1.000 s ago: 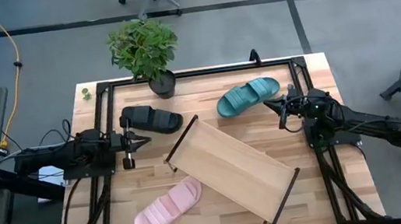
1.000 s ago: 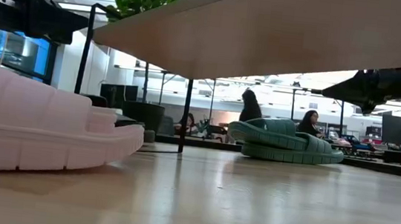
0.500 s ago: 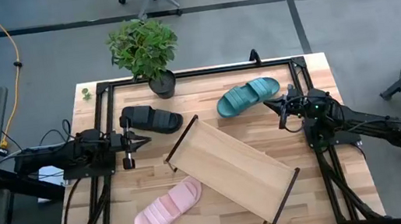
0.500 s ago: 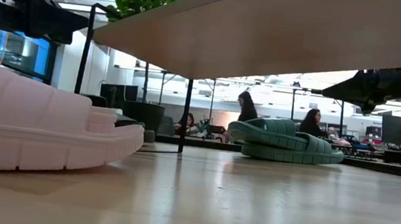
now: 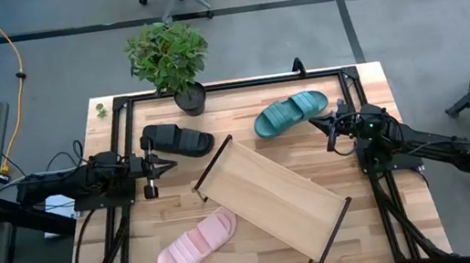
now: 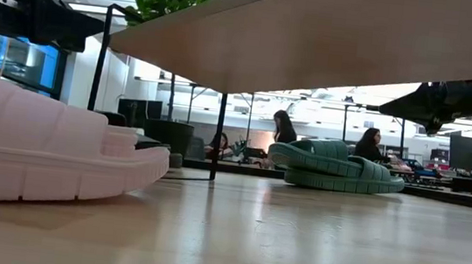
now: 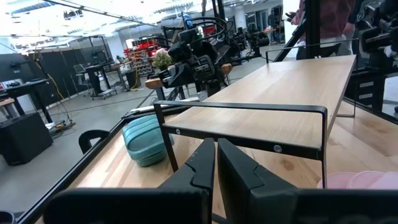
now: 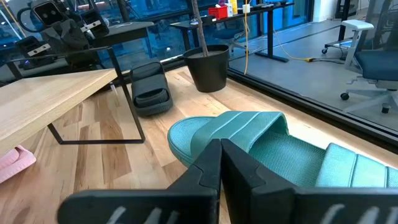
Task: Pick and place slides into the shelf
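The shelf (image 5: 270, 198), a light-wood plank on thin black end frames, stands slantwise in the middle of the table. The teal slide (image 5: 289, 112) lies sole-down near the far edge, the black slide (image 5: 178, 139) far left, the pink slide (image 5: 197, 243) near the front. My left gripper (image 5: 170, 164) hovers shut just near-side of the black slide, pointing at the shelf (image 7: 273, 99). My right gripper (image 5: 313, 121) hovers shut beside the teal slide (image 8: 249, 140), touching nothing.
A potted plant (image 5: 171, 59) stands at the table's far edge behind the black slide. A black frame (image 5: 229, 85) runs around the tabletop. Bare wood lies between the shelf and the right edge. People sit in the room beyond the table (image 6: 282, 126).
Neither arm nor any slide has moved. At the picture's left edge, a person's hand beside the table has drawn out of sight. A person in the room behind has walked left.
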